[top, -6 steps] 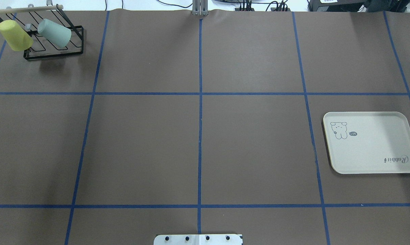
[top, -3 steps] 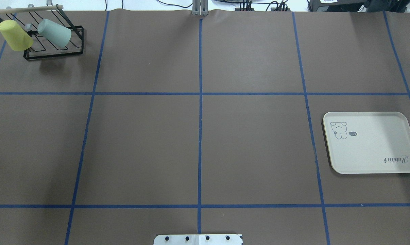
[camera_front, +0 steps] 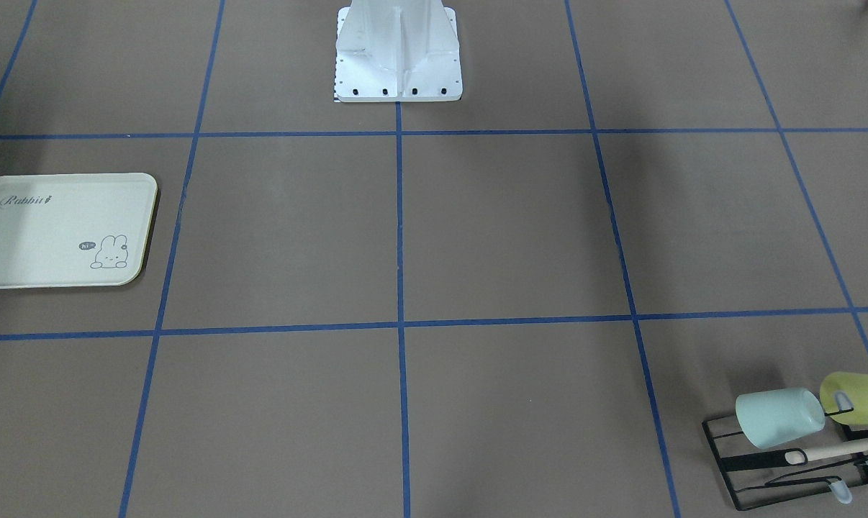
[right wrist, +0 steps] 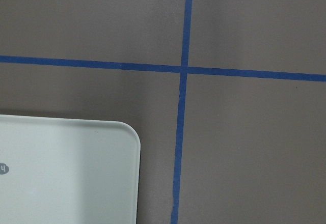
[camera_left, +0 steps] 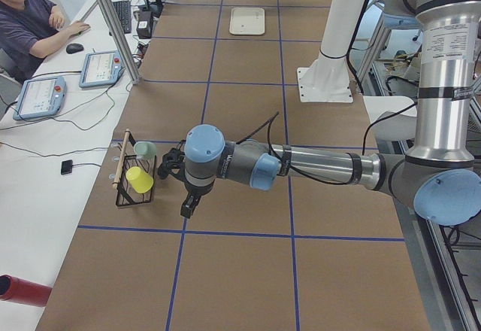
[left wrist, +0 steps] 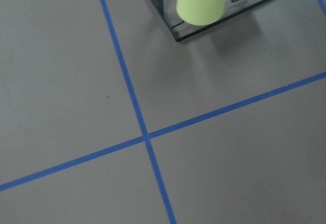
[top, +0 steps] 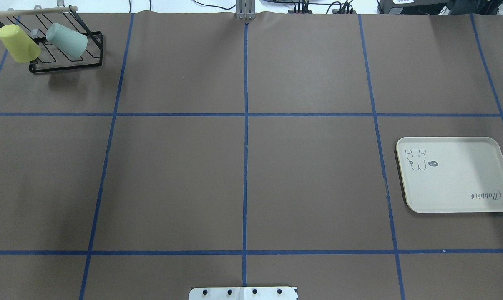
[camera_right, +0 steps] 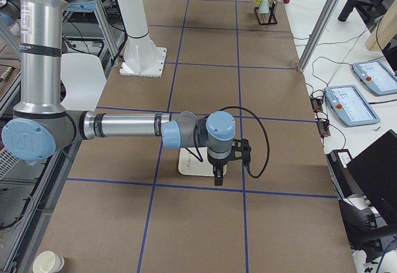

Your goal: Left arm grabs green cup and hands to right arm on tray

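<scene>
Table (top: 251, 166): green cup (top: 66, 40) on wire rack (top: 66, 68)

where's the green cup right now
In the overhead view the green cup sits tilted on the black wire rack at the far left corner, beside the yellow-green cup.

A black wire rack (top: 66, 69) topped by a wooden rod (top: 30, 11) stands on a brown table (top: 172, 179) gridded with blue tape. A yellow-green cup (top: 18, 43) hangs tilted on the rack. Beside the rack, off the table, a person (camera_left: 30, 22) sits at a white desk (camera_left: 45, 188) holding tablets (camera_left: 101, 68).
</scene>
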### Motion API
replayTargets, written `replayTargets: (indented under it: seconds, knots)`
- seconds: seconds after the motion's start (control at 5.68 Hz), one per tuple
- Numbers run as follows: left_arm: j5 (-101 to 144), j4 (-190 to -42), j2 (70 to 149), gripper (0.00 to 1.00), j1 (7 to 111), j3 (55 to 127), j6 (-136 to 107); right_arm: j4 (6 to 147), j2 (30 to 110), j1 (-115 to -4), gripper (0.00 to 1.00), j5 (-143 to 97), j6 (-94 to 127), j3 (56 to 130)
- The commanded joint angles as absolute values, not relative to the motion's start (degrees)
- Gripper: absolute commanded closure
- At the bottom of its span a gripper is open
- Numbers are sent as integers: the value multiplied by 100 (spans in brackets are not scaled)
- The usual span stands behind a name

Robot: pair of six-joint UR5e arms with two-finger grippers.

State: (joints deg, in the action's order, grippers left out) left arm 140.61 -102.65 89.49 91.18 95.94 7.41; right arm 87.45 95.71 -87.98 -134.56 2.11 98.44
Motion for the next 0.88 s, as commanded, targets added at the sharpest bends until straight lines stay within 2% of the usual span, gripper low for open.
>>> replayTargets:
  seconds: [0.0, 0.35, 0.7]
  knots:
    - [14220, -10929, 9297, 0, 9036, 9195, 607, 8745, 9571, -8798, 0, -13465, 211, 9844]
    - [14396, -11247, 9640, 0, 8903, 8887, 308, 8745, 9580, -8798, 0, -13465, 211, 9835]
    - [14344, -11637, 10202, 0, 8334, 8764, -881, 8745, 9580, -8798, 0, -13465, 202, 9844]
